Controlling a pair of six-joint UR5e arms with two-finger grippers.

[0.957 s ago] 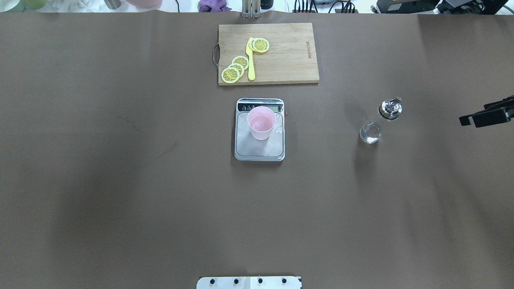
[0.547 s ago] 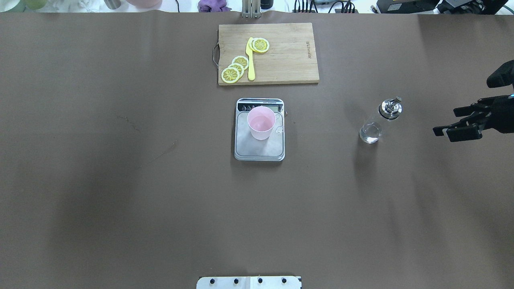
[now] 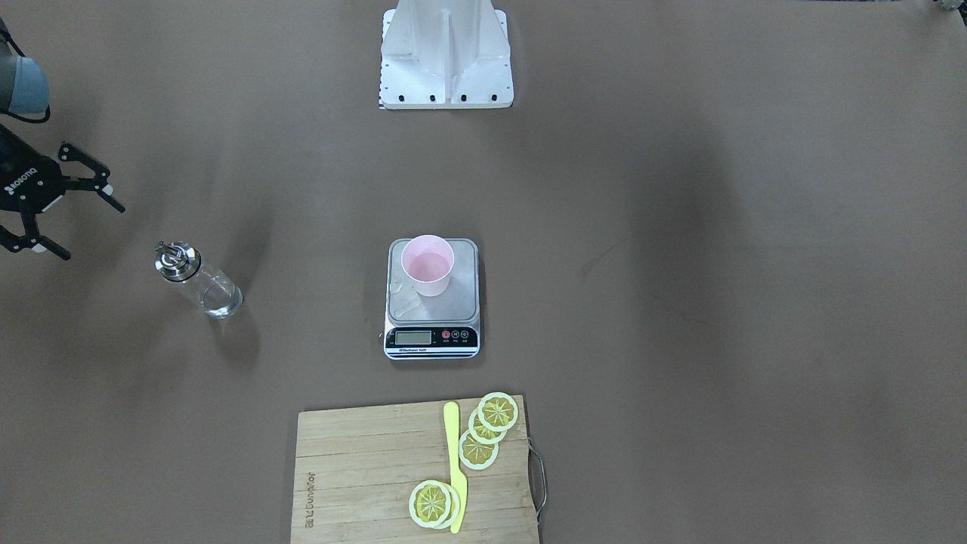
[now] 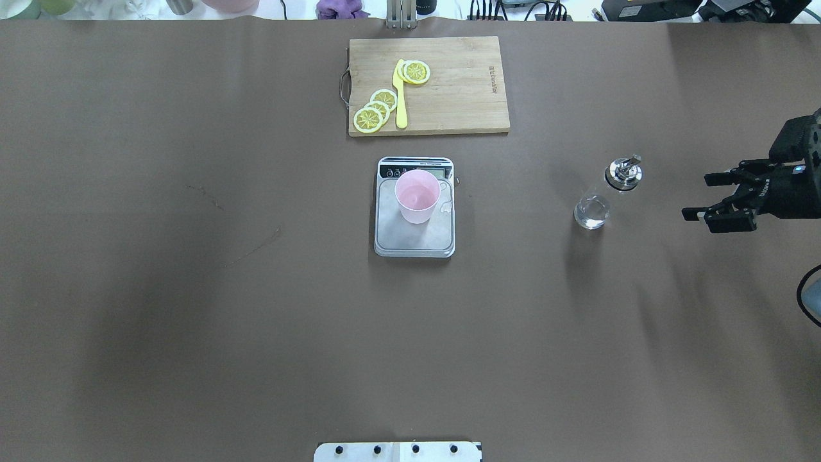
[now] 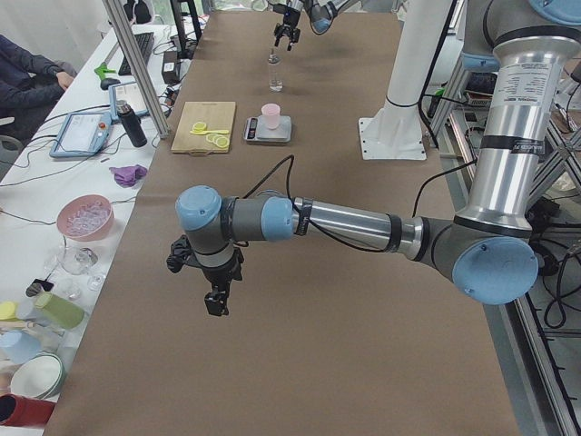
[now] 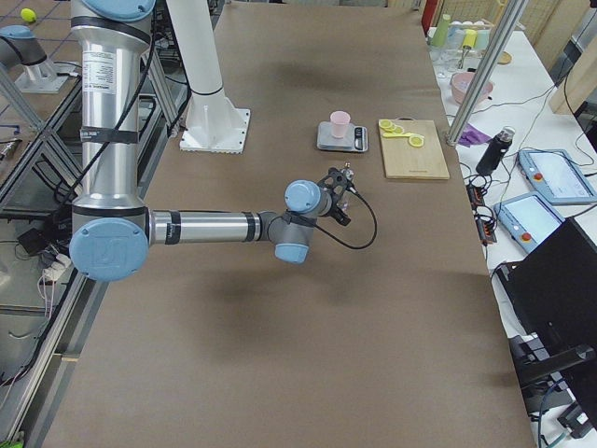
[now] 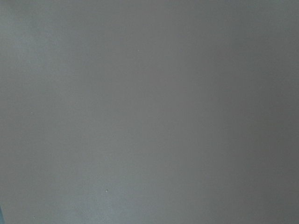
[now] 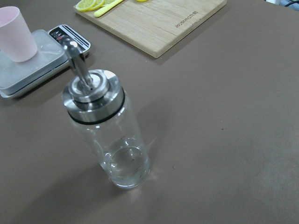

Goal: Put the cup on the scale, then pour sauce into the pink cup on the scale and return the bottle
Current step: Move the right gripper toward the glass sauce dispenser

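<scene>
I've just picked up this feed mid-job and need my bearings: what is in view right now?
cup: one, pale pink, upright on the scale
scale: one, steel with a black display strip, table centre
bottle: one, clear glass with chrome spout, upright, to the robot's right of the scale
cutting board: one, light wood, beyond the scale
lemon slices: apparently five, yellow, on the board
knife: one, yellow, among the slices
table: one, brown cover
right gripper: black, open, beside the bottle, apart from it
left gripper: black, over bare table; open or shut unclear

Pink cup (image 4: 417, 196) stands on the scale (image 4: 414, 242); glass bottle (image 4: 601, 196) upright, seemingly nearly empty.
</scene>
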